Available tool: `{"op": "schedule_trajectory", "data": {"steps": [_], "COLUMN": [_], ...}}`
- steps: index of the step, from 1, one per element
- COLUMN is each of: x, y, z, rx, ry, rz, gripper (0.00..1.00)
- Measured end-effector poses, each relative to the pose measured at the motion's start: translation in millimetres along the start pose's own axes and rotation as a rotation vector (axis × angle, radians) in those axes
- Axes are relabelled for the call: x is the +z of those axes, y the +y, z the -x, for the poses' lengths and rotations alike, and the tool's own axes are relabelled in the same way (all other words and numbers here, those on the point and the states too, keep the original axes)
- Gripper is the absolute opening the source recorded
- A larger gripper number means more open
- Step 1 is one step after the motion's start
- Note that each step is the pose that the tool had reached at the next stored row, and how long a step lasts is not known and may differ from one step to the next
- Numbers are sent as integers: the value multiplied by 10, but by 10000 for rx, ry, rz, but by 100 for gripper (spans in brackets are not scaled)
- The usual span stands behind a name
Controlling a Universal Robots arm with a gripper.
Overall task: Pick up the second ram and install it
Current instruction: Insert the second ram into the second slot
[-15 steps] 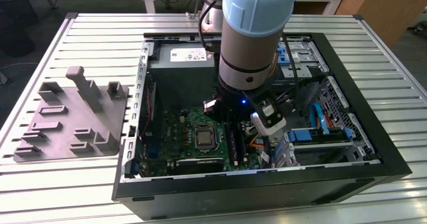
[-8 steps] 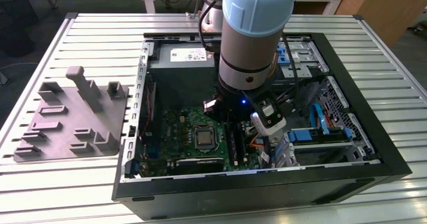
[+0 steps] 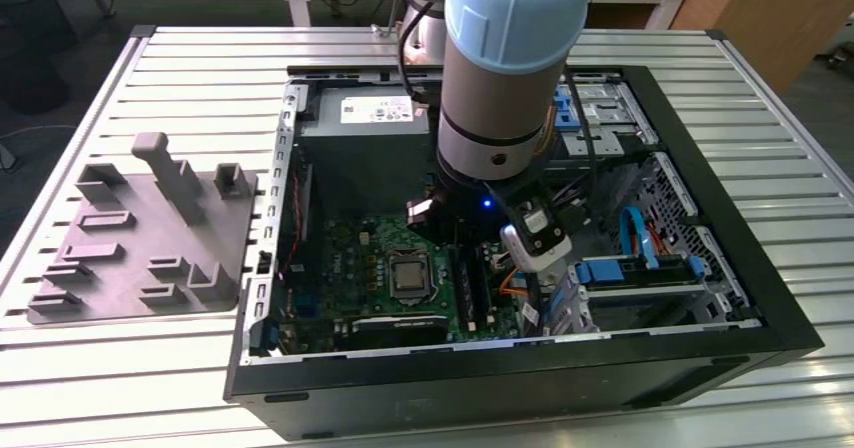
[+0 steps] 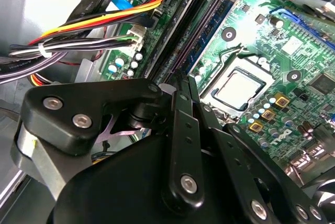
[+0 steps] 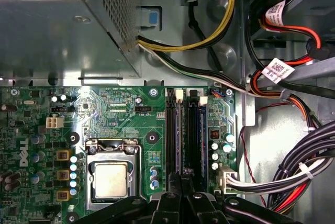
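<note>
In both wrist views my gripper (image 4: 183, 80) (image 5: 181, 178) is low over the green motherboard (image 5: 120, 114), its two black fingers pressed together. The tips sit at the near end of the long black slot rails (image 5: 171, 130), beside the processor socket (image 5: 111, 174). A thin dark strip, the second ram (image 5: 178, 130) (image 4: 198, 22), stands on edge in the rail in line with the fingertips. Whether the tips pinch it or only rest on it is hidden. A blue rail (image 5: 202, 130) runs alongside. In the exterior view the arm (image 3: 514, 88) reaches down into the open computer case (image 3: 747, 298).
A grey fixture tray (image 3: 147, 238) with upright blocks lies on the slatted table at the exterior view's left. Cable bundles (image 5: 293, 177) crowd the space beside the slots. The power supply box (image 5: 63, 30) stands past the motherboard's far edge. Drive bays (image 3: 641, 268) fill the case's other side.
</note>
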State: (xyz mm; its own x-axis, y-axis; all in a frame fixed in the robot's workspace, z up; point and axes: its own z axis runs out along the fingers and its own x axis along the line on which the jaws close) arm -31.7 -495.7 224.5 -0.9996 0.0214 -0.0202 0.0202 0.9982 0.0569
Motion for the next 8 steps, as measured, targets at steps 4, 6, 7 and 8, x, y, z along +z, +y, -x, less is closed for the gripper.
{"op": "schedule_trajectory", "data": {"steps": [4, 6, 7, 8], "x": [0, 0, 0, 0], "y": [0, 0, 0, 0], "z": [0, 0, 0, 0], "rx": [25, 131, 162, 167], "ry": [-2, -8, -9, -10], "rz": [0, -1, -3, -3], "gripper": [11, 11, 11, 11]}}
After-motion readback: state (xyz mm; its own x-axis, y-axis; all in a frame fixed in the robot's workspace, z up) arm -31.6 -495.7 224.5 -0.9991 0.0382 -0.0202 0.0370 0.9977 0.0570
